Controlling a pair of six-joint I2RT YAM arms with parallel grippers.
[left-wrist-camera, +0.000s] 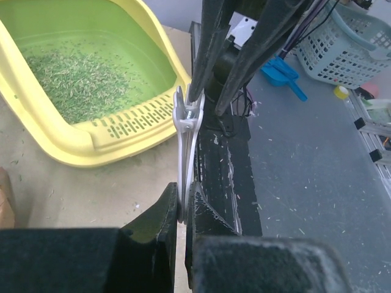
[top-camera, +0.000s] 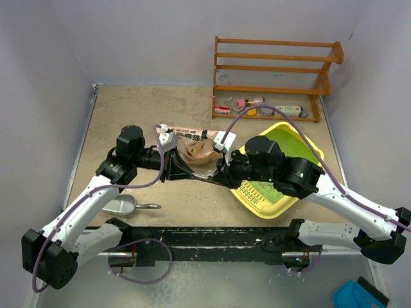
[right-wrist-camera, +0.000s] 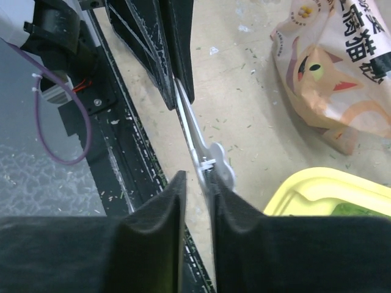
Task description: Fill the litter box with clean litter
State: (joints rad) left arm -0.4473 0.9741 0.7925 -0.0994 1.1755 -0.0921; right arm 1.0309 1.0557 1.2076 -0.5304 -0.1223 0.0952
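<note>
The yellow litter box lies right of centre, tilted, with a green floor. Pale litter granules are spread thinly over that floor, and its slotted rim faces me. My left gripper is shut on one end of a white plastic clip. My right gripper stands at the clip's other end, jaws narrowly apart, with floor showing between one finger and the clip. In the top view the two grippers meet in front of the tan bag.
The tan bag lies flat beside the box corner. A silver scoop lies near left. A wooden rack with small items stands at the back. A blue dustpan and a white basket are off the table.
</note>
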